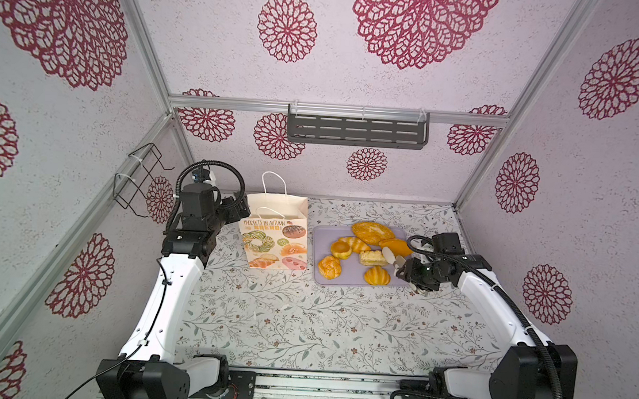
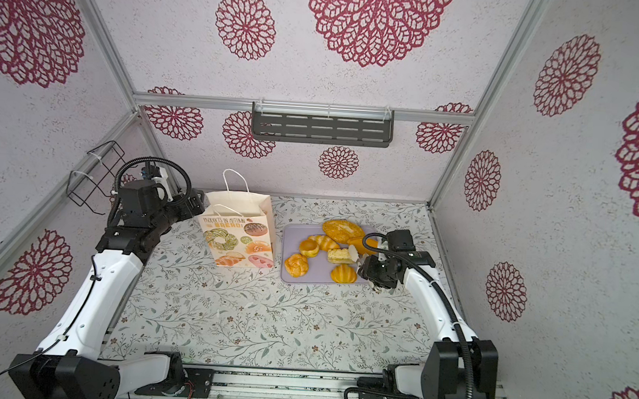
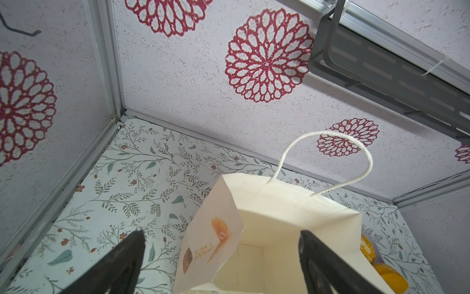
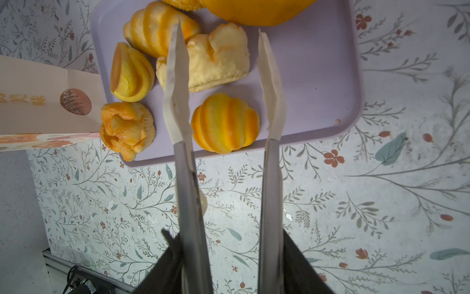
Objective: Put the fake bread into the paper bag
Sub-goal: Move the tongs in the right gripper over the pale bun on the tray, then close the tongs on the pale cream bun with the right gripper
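Note:
The paper bag [image 1: 275, 239] stands open at the back left, beside the lilac tray [image 1: 318, 280]. My left gripper [image 3: 221, 233] is open and straddles the bag's side wall [image 3: 213, 234], one finger outside and one over the mouth. The bag's inside shows only bare paper. Several fake breads lie on the tray: oval loaf [image 1: 373, 232], croissant [image 4: 152, 28], pale slice [image 4: 218, 61], shell bun [image 4: 225, 123]. My right gripper [image 4: 229, 236] is shut on metal tongs [image 4: 270, 178]. Their white tips stand apart, either side of the slice and shell bun, with no bread pinched between them.
A round bun [image 4: 131, 72] and a knotted bun [image 4: 127, 128] lie at the tray's bag-side end. The knotted bun sits close to the bag's corner. A dark slotted shelf [image 1: 356, 130] hangs on the back wall, a wire rack [image 1: 140, 178] on the left wall.

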Controlling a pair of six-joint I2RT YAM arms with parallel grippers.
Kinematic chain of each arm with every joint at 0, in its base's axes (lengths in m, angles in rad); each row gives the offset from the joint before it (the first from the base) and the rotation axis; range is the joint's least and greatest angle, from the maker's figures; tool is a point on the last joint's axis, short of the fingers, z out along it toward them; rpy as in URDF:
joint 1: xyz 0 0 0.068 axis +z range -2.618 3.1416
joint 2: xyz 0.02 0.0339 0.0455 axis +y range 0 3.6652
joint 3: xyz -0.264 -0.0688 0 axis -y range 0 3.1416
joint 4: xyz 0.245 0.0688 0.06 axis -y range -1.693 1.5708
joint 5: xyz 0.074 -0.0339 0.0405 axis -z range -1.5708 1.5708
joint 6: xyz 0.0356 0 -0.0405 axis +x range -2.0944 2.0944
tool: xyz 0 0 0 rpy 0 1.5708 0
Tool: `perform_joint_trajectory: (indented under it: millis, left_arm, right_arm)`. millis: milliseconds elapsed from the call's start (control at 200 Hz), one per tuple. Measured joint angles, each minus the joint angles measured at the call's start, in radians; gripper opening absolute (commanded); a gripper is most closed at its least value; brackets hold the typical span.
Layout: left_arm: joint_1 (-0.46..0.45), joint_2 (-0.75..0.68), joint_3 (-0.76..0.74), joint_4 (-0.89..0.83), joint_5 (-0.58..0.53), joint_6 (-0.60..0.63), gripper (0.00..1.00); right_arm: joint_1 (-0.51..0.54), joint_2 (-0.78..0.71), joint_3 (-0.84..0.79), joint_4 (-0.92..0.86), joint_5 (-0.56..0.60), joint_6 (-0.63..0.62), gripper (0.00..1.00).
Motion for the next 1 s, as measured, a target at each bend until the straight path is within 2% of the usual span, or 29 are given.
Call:
perform_joint_trajectory:
  millis: [716,856,1001]
  left_arm:
    - [0.0,0.0,0.0,0.0,0.0,-0.003,0.97]
    - [0.0,0.0,0.0,-0.001,0.0,-0.004,0.97]
    - [0.0,0.0,0.0,0.0,0.0,-0.005,0.97]
  right_arm:
    - [0.003,0.047,-0.046,0.105,-0.061,0.075,0.51]
    - [0.003,0.06,-0.05,0.117,-0.066,0.079,0.48]
    - [0.003,0.061,-0.05,0.126,-0.069,0.083,0.38]
